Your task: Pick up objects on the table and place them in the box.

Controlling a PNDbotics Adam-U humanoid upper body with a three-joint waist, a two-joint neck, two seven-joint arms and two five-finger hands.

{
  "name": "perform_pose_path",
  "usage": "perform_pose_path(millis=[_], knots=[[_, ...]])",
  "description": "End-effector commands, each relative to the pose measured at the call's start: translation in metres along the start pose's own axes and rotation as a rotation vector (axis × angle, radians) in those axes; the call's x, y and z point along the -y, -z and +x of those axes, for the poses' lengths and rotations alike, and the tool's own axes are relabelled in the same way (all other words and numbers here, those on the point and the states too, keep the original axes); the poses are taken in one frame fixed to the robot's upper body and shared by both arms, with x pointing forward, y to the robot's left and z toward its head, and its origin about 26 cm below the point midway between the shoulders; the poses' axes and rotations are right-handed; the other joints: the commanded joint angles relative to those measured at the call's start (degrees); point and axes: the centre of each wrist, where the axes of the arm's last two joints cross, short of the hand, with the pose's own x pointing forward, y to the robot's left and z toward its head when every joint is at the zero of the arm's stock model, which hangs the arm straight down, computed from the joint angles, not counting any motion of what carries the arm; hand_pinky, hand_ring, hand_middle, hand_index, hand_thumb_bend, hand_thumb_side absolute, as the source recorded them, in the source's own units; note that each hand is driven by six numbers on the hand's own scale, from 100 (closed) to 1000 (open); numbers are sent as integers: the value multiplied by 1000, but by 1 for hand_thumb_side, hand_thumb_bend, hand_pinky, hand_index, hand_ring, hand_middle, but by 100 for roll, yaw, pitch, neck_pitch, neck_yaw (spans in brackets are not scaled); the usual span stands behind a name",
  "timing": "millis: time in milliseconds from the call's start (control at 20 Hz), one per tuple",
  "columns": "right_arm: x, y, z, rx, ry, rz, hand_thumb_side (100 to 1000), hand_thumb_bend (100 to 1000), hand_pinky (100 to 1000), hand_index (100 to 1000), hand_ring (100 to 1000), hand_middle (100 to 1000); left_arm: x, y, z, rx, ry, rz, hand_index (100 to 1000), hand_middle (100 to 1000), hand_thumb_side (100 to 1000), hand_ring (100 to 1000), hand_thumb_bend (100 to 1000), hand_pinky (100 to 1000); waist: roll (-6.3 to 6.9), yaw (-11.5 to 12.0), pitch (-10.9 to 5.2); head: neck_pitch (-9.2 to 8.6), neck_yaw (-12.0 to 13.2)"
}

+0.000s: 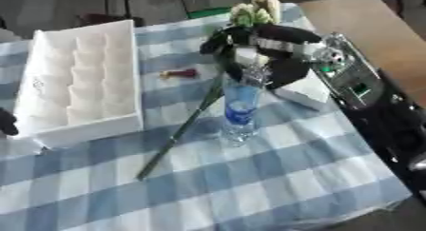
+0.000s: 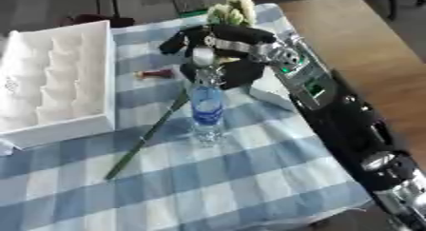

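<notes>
Right robot hand [image 1: 275, 47], fingers curled round the cap end of upright water bottle [image 1: 240, 112] on table [image 1: 249, 187], w/ white compartment box [image 1: 79, 78] well to its left.

A: Box [image 1: 79, 78]?
B: Table's left part, on the cloth [image 1: 275, 187].

A: Bottle [image 1: 240, 109]?
B: Upright, mid-table, right of the box.

A: Flower [image 1: 196, 113]?
B: Stem slants between box and bottle, bloom at the far edge.

A: Small item [image 1: 180, 74]?
B: Behind the bottle, beside the box.
</notes>
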Motion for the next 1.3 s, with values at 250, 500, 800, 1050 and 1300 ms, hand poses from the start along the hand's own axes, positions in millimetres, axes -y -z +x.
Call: perform_pose_path(millis=[250, 500, 800, 1050, 1300], knots=[[-3, -5, 0, 14, 2, 101, 909, 100, 794, 966, 892, 882, -2, 5, 6, 29, 13, -15, 702, 703, 802, 559, 157, 455, 3, -13, -46, 24, -8], [-4, -4, 7, 71, 19, 147, 914, 100, 828, 988, 928, 922, -3, 5, 6, 28, 13, -16, 702, 704, 802, 560, 158, 455, -9, -25, -55, 24, -3], [3, -6, 16, 120, 1, 178, 864, 100, 855, 1000, 954, 954, -3, 5, 7, 29, 12, -16, 702, 705, 801, 561, 158, 455, -6, -38, -61, 24, 1], [7, -7, 18, 122, -22, 158, 848, 100, 855, 1000, 954, 954, -3, 5, 7, 31, 11, -18, 703, 705, 800, 561, 158, 455, -4, -39, -65, 24, -4], [9, -8, 19, 119, -30, 138, 835, 100, 854, 1000, 953, 954, -3, 5, 7, 32, 9, -20, 703, 706, 800, 562, 159, 455, -8, -37, -69, 24, -13]])
